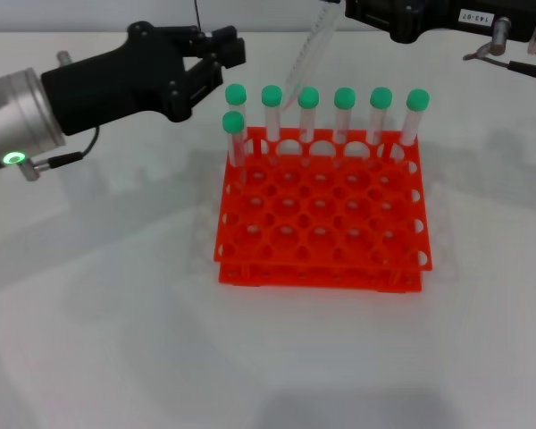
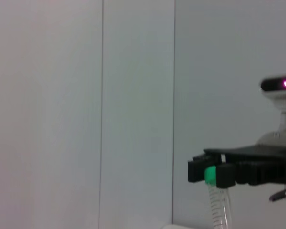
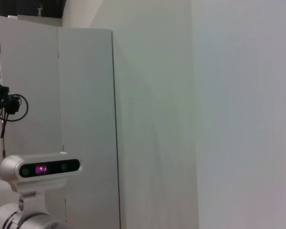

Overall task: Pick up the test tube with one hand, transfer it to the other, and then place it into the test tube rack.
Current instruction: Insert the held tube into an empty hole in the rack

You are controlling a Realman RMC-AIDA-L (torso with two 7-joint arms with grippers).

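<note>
Surface: pale desk (image 1: 116,357), nearest the camera.
Rack: test tube rack (image 1: 322,214) carries seven green-capped tubes (image 1: 344,112) along its far holes.
Left hand (image 1: 216,55): fingers nearly shut, empty, beside the rack's far corner, apparently after handover.
Right hand (image 2: 214,174): clamped on the test tube (image 1: 308,54) by its cap, tilted above the back row, likely for insertion.

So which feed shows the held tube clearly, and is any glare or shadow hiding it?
Left wrist view: right gripper is shut on the slim clear green-capped tube, soft-edged yet readable. Head view: that tube is faint against the pale table, soft shadows around the bright orange-red plastic rack, no glare. Right wrist view: walls and part of the other arm.
</note>
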